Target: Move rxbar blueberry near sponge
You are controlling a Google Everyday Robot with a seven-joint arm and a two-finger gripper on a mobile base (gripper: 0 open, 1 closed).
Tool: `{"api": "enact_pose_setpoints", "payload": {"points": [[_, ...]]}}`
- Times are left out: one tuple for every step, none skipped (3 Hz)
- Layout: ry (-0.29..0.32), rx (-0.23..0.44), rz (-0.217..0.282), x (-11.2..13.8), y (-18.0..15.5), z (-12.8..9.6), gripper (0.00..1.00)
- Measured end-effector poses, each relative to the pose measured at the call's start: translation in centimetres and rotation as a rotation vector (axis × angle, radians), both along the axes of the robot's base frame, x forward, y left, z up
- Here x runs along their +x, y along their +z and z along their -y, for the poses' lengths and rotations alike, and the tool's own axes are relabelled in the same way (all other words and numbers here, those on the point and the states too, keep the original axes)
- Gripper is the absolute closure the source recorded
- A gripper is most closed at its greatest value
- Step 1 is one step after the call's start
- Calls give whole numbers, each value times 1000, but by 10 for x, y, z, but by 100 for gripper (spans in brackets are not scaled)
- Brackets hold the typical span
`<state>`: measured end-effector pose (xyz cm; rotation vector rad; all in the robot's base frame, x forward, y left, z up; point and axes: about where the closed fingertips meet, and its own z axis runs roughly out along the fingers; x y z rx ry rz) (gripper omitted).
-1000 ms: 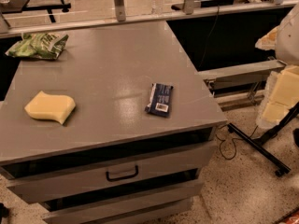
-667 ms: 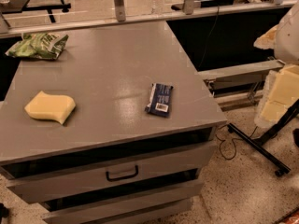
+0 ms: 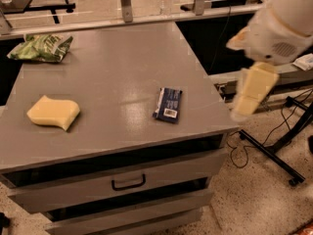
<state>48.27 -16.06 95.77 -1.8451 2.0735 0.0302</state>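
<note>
Seeing the rxbar blueberry [image 3: 168, 105] lying flat on the grey table [image 3: 122, 58] toward the front right, well apart from the sponge [image 3: 53, 112] at front left. Spotting the gripper [image 3: 252, 89] hanging past the table's right edge, touching nothing, can't tell if open or clamped. Also got a green chip bag [image 3: 41, 47] back left.

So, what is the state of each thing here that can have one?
rxbar blueberry: lying flat on the table, not held.
sponge: lying flat, apart from the bar.
chip bag: crumpled, at the back left corner.
drawer: shut.
gripper: off the table's right edge, touching nothing.
</note>
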Motion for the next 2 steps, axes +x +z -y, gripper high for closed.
{"api": "enact_pose_setpoints", "payload": {"points": [[103,51,-45,44,-29,-62,0],[136,60,-76,71,-51,-97,0]]}}
